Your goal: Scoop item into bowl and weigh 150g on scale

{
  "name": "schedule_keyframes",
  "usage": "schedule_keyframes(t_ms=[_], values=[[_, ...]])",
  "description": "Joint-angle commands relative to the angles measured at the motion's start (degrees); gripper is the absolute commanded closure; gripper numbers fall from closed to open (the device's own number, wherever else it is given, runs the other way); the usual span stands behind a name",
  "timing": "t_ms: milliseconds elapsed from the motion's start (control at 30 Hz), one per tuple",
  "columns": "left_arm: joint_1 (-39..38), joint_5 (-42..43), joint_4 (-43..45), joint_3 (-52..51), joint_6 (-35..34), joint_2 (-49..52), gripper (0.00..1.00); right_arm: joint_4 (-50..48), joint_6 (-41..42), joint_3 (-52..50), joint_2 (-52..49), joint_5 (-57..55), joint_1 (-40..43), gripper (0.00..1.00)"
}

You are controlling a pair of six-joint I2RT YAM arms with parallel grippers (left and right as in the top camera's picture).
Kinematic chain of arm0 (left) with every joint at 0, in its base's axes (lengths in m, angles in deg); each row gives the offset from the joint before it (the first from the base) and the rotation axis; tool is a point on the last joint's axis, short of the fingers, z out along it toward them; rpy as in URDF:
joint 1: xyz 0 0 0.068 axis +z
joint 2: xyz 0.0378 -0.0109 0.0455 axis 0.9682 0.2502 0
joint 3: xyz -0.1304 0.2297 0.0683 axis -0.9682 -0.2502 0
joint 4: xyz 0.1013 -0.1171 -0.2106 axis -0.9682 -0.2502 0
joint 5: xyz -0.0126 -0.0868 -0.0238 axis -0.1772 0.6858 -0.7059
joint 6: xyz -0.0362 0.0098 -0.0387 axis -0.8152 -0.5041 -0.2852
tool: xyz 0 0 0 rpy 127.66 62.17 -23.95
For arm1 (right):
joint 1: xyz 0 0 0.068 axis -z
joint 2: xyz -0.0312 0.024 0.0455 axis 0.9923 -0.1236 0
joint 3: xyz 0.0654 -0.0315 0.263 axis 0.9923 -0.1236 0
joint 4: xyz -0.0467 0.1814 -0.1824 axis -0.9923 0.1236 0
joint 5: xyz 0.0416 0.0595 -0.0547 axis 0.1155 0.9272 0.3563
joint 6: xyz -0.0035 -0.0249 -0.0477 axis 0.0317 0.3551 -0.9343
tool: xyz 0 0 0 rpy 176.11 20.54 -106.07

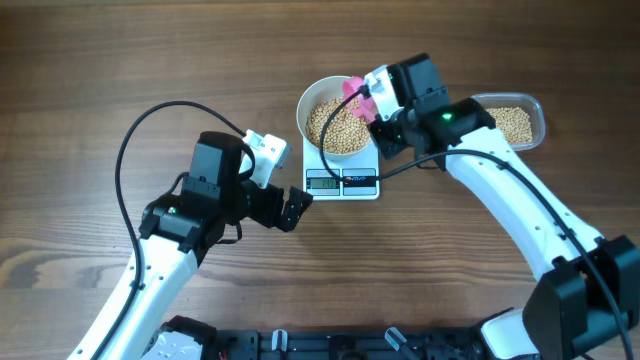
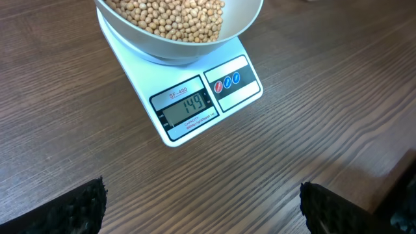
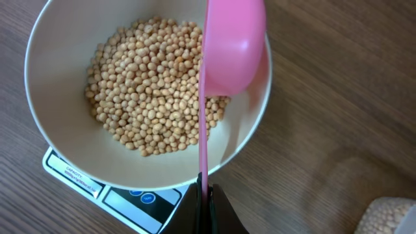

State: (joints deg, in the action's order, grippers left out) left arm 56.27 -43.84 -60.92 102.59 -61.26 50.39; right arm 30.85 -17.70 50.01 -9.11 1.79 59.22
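P1: Left end effector (image 2: 205,218), closest in its wrist view. State?
P2: Spread wide, nothing between the tips. It hangs above bare worktop (image 2: 78,143), just short of the scale (image 2: 140,84).
P1: Right end effector (image 3: 207,207)?
P2: Pressed together on the thin handle of the pink scoop (image 3: 234,45). The scoop head is turned on edge, over the rim of the bowl (image 3: 45,58) on the right arm's side.
P1: Scale details?
P2: White, flat on the worktop. Display faces the left arm and reads 149.
P1: Bowl position?
P2: White, sits on the scale platform and covers most of it.
P1: And the beans (image 3: 149,91)?
P2: Tan pile in the bottom of the bowl. More of them in the clear tub (image 1: 541,118), farther off to the right of the scale, beside the right arm.
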Motion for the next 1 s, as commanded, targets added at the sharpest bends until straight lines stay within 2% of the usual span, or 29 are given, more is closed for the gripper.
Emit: schedule_keyframes(t_ms=[0,133,300,733,967], values=[[-0.24,0.68,0.20,-0.17,0.26,0.31,0.00,0.61,-1.20,1.77,1.77,2.25,0.09,0.96],[-0.24,0.68,0.22,-0.17,0.26,0.31,0.00,1.14,-1.25,1.77,1.79,5.42,0.09,0.96],[-0.24,0.66,0.22,-0.17,0.26,0.31,0.00,1.14,-4.09,1.77,1.84,5.42,0.09,0.96],[-0.24,0.68,0.22,-0.17,0.26,0.31,0.00,0.44,-4.28,1.77,2.21,5.42,0.09,0.96],[-0.24,0.68,0.22,-0.17,0.26,0.31,0.00,0.13,-7.06,1.77,3.06,5.40,0.09,0.96]])
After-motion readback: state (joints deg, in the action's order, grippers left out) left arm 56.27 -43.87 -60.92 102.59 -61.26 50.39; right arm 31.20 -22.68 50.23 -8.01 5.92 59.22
